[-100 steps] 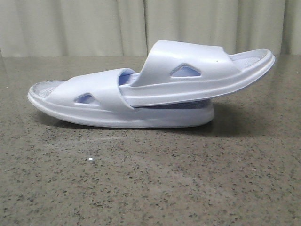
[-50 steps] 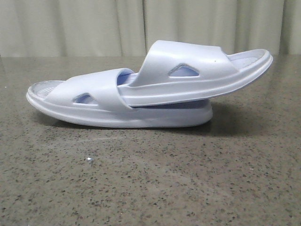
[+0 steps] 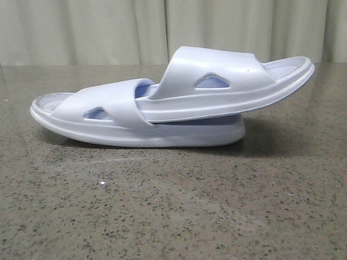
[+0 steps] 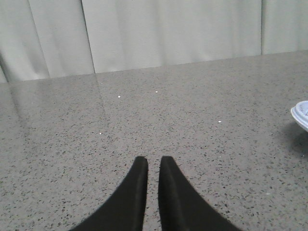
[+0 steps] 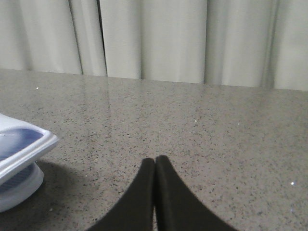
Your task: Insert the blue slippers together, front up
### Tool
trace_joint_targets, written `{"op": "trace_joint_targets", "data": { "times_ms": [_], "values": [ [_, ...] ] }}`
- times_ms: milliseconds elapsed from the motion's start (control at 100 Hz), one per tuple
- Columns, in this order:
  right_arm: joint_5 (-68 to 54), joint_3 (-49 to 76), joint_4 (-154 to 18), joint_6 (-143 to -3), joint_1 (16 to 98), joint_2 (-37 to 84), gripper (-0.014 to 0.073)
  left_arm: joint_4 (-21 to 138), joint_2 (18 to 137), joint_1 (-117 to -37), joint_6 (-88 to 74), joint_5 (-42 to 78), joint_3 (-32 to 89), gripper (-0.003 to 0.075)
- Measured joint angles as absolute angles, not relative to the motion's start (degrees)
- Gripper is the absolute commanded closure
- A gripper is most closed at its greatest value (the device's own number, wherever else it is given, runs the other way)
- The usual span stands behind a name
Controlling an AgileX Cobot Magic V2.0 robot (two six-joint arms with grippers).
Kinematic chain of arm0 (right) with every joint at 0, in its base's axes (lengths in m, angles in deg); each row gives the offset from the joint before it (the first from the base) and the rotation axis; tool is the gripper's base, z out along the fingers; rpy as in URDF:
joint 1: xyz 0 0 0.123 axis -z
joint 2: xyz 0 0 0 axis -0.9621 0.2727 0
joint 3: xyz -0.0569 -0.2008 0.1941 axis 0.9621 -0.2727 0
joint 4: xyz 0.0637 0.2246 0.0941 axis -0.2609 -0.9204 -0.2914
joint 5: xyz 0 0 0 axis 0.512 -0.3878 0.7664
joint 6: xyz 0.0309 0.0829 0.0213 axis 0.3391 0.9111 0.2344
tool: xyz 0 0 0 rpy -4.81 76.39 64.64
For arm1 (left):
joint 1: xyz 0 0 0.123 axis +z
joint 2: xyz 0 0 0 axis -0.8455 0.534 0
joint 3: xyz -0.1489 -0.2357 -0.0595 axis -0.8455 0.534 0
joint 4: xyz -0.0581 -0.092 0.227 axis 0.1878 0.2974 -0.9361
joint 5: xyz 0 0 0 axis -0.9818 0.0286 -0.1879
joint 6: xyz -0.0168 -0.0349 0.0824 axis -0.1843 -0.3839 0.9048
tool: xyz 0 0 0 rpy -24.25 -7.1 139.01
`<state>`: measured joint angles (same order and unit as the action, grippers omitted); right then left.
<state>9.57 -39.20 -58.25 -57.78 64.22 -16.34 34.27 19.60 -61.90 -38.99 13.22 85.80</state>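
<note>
On the left, the left tool [image 4: 148, 166] hangs over bare speckled bench [image 3: 162, 216] with its two dark fingers drawn almost together, only a thin slit between them and nothing held; in its wrist view just the rounded end of one slipper peeks in at the edge, well apart from the fingertips. In the middle of the front view the blue slippers [image 3: 173, 103] lie nested: the lower slipper [image 3: 108, 122] rests sole-down on the bench, and the upper slipper [image 3: 238, 81] has one end pushed in under the lower one's wide strap while its other end juts out and up to the right, clear of the bench. They seem to sit this way because the strap of the lower slipper pins the inserted end, so the pair holds together with no grip on it, both footbeds facing up; judged by this, the joining looks done. On the right, the right tool [image 5: 155, 166] has its fingers pressed together, empty, and the raised end of the upper slipper lies off to one side of it, near but not touching.
</note>
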Motion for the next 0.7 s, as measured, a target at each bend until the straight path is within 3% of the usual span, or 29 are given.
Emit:
{"op": "trace_joint_targets", "data": {
  "times_ms": [400,700],
  "values": [
    [8.5,-47.6,-56.0,-51.6,69.8,-31.3,0.0701,34.3,19.6,-61.9,-39.0,13.2,85.8,0.0704],
    [5.2,-47.7,-54.4,-50.9,70.0,-35.6,0.0701,34.3,19.6,-61.9,-39.0,13.2,85.8,0.0704]
  ]
}}
